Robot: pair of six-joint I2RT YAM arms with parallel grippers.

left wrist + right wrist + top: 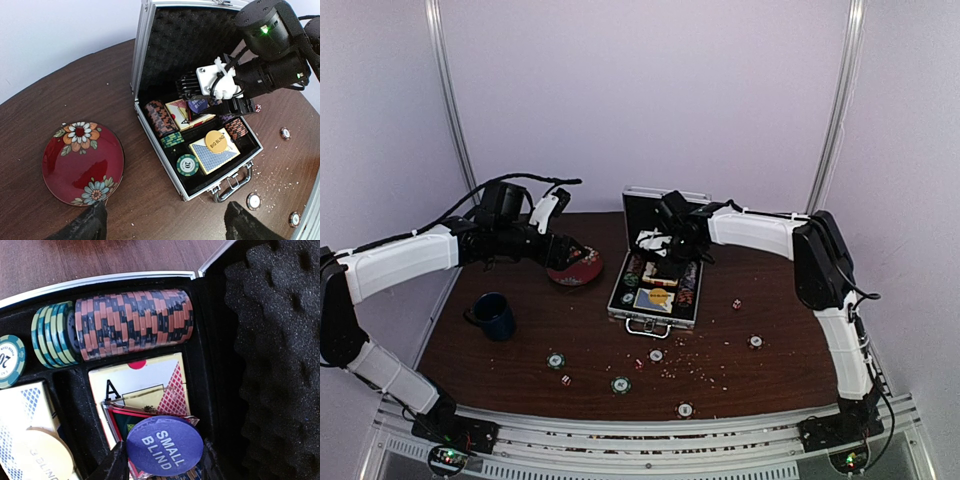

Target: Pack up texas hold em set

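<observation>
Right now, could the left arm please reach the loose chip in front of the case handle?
Probably yes: the left gripper hovers open by the red plate, the chip lies unobstructed on the table, and the right gripper is inside the case, clear of it.

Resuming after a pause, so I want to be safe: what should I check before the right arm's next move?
1. Case lid open: ok.
2. Disc between the right gripper fingers, over the card box: ok.
3. Disc touching what lies under it: cannot tell.
4. Left gripper open, empty, apart from the case: ok.
5. Whole set packed: not ok; several chips and a die lie loose outside the case.
</observation>
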